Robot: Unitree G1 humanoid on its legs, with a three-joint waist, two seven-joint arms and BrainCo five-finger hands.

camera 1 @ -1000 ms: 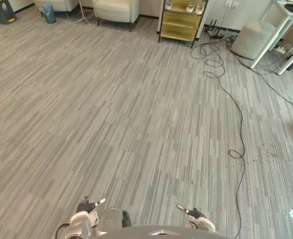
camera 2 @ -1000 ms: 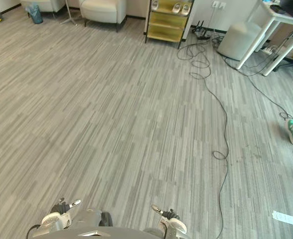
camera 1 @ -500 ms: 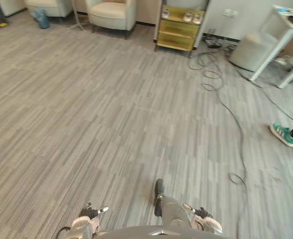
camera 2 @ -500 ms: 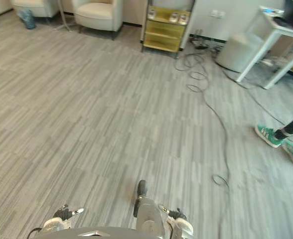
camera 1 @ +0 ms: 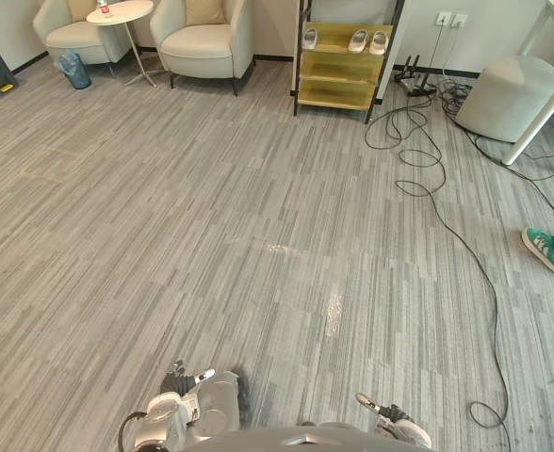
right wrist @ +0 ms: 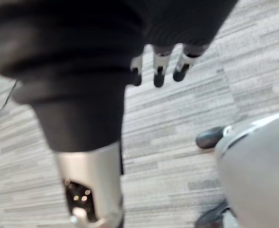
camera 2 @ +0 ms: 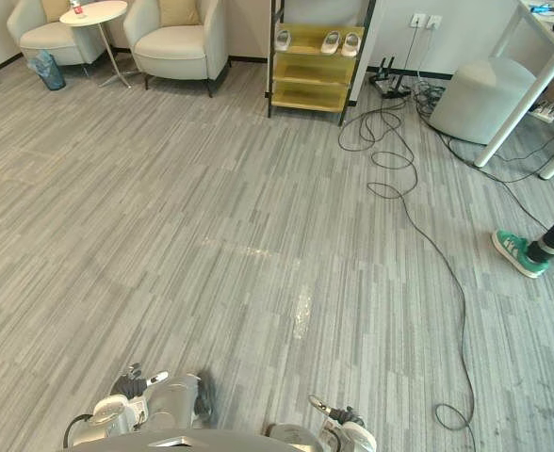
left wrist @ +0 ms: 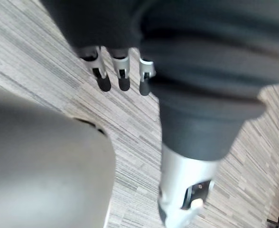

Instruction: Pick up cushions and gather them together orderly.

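Two tan cushions stand far off at the back left, each upright against the back of a cream armchair: one cushion on the nearer armchair, the other cushion on the armchair further left. My left hand hangs low at my side, open, with its fingers relaxed over bare carpet and holding nothing. At the other side my right hand hangs the same way, open, its fingers straight and empty. Both hands are several steps away from the cushions.
A round white side table stands between the armchairs. A yellow shoe shelf is at the back, with a grey pouf and white table legs to its right. Black cables trail across the carpet at the right. A person's green shoe is at the right edge.
The camera has shifted as I move: the cushions and side table top have come into view at the back left. Both hands still hang empty at my sides.
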